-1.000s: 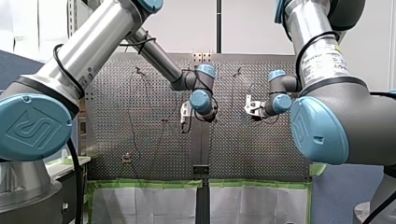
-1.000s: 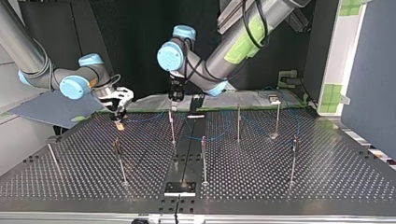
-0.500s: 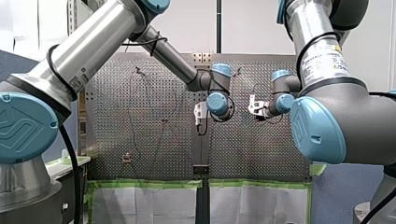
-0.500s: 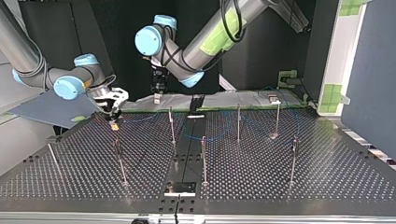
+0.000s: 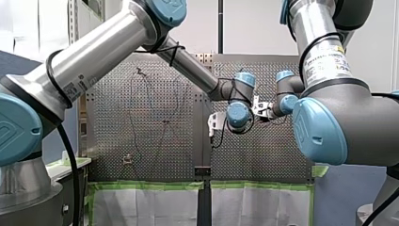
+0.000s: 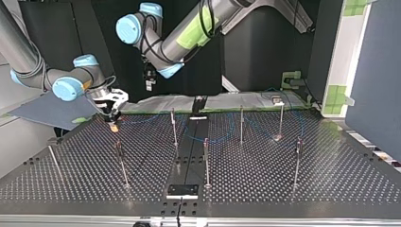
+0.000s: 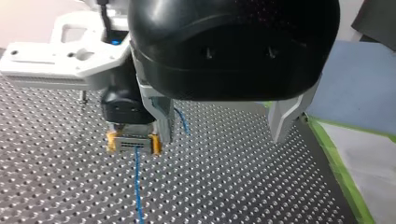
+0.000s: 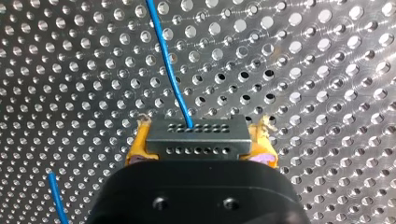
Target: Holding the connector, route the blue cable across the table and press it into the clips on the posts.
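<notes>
Right wrist view shows my right gripper (image 8: pixel 198 145) with its yellow pads (image 8: pixel 137 145) pressed on both ends of the grey connector (image 8: pixel 196 133), close over the perforated table (image 8: pixel 327 70). The blue cable (image 8: pixel 169 70) leaves the connector and runs ahead over the holes. My left gripper (image 7: pixel 223 128) stands wide and empty. In the top view the cable lies among thin posts (image 6: pixel 174 126).

Smooth cable (image 8: pixel 170 70) — shiny metal table (image 8: pixel 327 70)
</notes>
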`<state>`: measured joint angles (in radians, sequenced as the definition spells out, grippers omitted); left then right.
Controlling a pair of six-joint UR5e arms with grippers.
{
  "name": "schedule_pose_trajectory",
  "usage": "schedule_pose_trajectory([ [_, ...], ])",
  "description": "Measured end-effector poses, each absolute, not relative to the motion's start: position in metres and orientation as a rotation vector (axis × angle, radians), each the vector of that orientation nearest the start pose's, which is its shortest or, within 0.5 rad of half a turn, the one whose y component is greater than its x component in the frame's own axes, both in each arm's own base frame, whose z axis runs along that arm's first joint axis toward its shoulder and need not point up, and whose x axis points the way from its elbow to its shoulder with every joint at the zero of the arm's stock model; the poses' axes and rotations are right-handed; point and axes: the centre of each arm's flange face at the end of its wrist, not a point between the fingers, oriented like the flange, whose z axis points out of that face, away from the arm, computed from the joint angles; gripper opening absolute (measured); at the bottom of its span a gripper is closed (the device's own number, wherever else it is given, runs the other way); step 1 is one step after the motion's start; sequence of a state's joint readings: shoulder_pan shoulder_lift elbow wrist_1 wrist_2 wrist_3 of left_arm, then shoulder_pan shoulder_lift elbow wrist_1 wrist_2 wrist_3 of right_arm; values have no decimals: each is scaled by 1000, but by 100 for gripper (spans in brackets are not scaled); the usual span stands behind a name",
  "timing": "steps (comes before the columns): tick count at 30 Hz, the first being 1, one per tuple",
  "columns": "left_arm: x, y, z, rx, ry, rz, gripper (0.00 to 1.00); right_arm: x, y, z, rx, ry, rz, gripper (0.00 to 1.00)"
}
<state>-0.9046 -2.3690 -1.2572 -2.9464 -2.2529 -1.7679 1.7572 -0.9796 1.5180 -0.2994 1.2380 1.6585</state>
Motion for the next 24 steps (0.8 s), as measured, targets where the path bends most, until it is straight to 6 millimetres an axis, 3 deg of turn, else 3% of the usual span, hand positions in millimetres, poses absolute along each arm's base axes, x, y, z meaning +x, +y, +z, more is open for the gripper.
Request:
schedule_pose_trajectory([
  [15,419,-601,121,119,1783,-112,100,281,-600,195,1741,-1200,1526,0],
  [24,426,-612,94,110,1800,-70,100,282,-600,195,1745,-1198,1530,0],
])
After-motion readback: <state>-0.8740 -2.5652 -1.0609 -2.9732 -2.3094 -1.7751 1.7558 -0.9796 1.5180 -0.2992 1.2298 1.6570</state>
